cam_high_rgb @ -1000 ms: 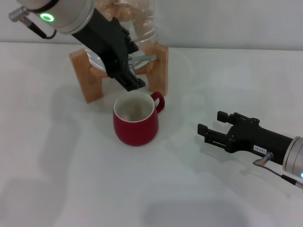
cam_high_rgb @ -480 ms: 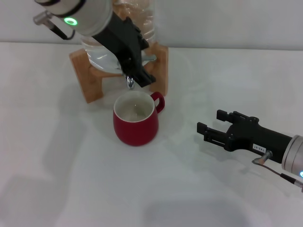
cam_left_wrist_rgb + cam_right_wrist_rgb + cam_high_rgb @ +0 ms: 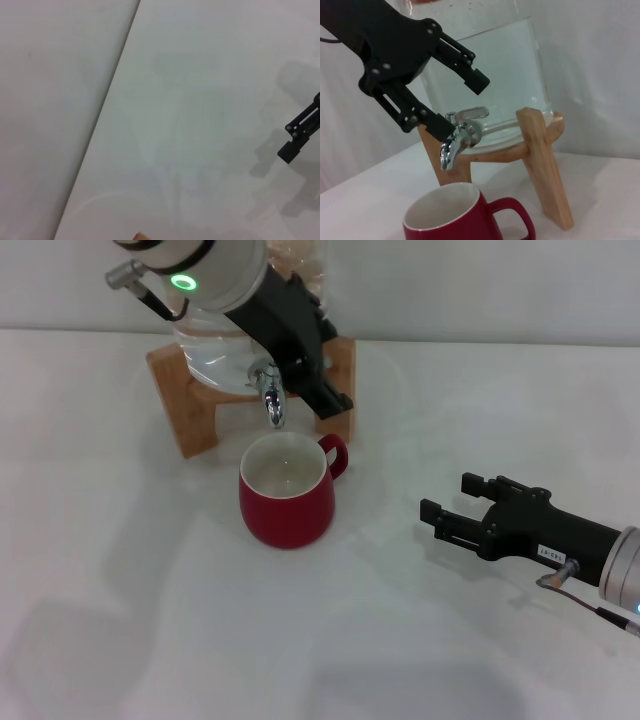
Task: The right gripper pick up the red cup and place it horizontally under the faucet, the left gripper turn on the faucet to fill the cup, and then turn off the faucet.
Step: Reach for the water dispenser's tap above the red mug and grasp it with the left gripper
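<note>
Left gripper (image 3: 452, 92) sits open around the faucet (image 3: 456, 139), one finger low beside the spout body, the other up above the flat lever, with the jar (image 3: 485, 70) just behind on its wooden stand (image 3: 542, 165). The red cup (image 3: 287, 490) stands upright directly below the spout, no stream visible, so the lever wants a clean, gentle push that doesn't rock the jar. Right gripper (image 3: 437, 520) hangs open above the table (image 3: 150, 620), well off beside the cup.

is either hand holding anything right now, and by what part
Nothing is held. The left hand is open around the faucet lever; the right hand is open, away from the red cup.
</note>
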